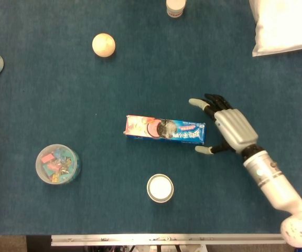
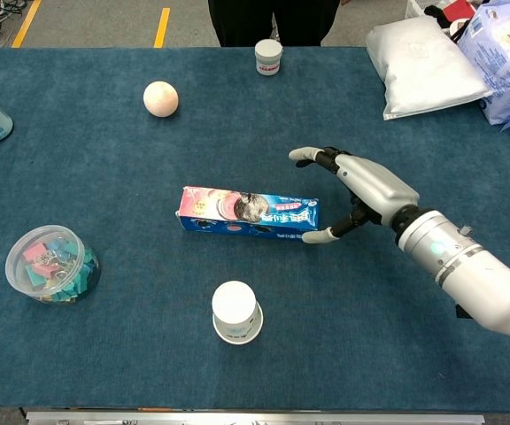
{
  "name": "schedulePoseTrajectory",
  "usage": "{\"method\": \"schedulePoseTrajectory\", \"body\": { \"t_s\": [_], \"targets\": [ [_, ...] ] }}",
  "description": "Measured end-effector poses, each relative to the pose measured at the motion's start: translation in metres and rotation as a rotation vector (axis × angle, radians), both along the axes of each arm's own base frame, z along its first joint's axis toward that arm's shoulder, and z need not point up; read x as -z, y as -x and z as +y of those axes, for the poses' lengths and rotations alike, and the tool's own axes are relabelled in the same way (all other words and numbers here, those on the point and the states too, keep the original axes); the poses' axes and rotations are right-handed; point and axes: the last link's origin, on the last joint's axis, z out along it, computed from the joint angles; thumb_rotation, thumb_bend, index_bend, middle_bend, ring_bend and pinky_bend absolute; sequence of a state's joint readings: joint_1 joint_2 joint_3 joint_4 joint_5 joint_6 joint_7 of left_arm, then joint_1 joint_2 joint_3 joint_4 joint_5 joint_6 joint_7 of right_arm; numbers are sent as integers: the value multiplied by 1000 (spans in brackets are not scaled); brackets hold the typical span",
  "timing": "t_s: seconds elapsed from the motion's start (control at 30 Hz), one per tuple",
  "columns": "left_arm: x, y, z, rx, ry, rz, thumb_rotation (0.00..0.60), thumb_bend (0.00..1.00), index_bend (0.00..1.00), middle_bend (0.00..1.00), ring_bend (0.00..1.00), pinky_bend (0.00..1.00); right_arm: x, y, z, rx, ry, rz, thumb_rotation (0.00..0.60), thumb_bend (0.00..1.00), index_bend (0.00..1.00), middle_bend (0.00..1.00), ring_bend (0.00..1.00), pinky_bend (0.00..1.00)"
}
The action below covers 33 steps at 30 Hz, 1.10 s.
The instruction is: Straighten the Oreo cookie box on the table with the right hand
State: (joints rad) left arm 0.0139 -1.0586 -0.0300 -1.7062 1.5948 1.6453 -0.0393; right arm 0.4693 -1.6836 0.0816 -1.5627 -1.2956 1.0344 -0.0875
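Note:
The Oreo cookie box (image 1: 164, 129) (image 2: 247, 212) lies flat near the middle of the blue table, long axis running left to right, its right end a touch lower. Just off that right end is my right hand (image 1: 228, 127) (image 2: 363, 191), fingers spread and holding nothing. Its thumb tip (image 2: 317, 236) lies close to the box's near right corner; whether it touches is unclear. The other fingers point left above the box end, apart from it. My left hand shows in neither view.
A white paper cup (image 1: 160, 188) stands in front of the box. A clear tub of clips (image 1: 58, 164) sits at the left, a peach ball (image 1: 103, 44) at the back left, a white jar (image 1: 175, 7) at the back, a white bag (image 1: 282, 23) back right.

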Motion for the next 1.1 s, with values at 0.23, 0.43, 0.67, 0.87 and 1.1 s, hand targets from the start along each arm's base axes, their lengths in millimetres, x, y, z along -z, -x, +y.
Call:
{"method": "schedulePoseTrajectory", "body": {
  "t_s": [0.23, 0.43, 0.67, 0.87, 1.1],
  "targets": [
    [-1, 0, 0, 2, -3, -4, 600, 277, 680, 559, 376, 495, -26, 11, 8, -95, 11, 66, 600, 0, 151, 163, 29, 53],
    [-1, -1, 0, 4, -6, -5, 600, 277, 680, 559, 376, 495, -57, 28, 16, -171, 21, 147, 600, 0, 162, 164, 29, 53],
    [0, 0, 2, 3, -2, -7, 600, 276, 680, 559, 376, 495, -95, 55, 22, -203, 17, 311, 600, 0, 275, 167, 28, 53],
    [3, 0, 4, 4, 8, -11, 600, 276, 680, 559, 377, 495, -119, 69, 31, -206, 57, 448, 600, 0, 304, 187, 28, 53],
    [8, 5, 11, -13, 29, -12, 600, 276, 680, 559, 376, 495, -143, 82, 45, -123, 95, 492, 600, 0, 304, 189, 28, 53]
  ]
}}
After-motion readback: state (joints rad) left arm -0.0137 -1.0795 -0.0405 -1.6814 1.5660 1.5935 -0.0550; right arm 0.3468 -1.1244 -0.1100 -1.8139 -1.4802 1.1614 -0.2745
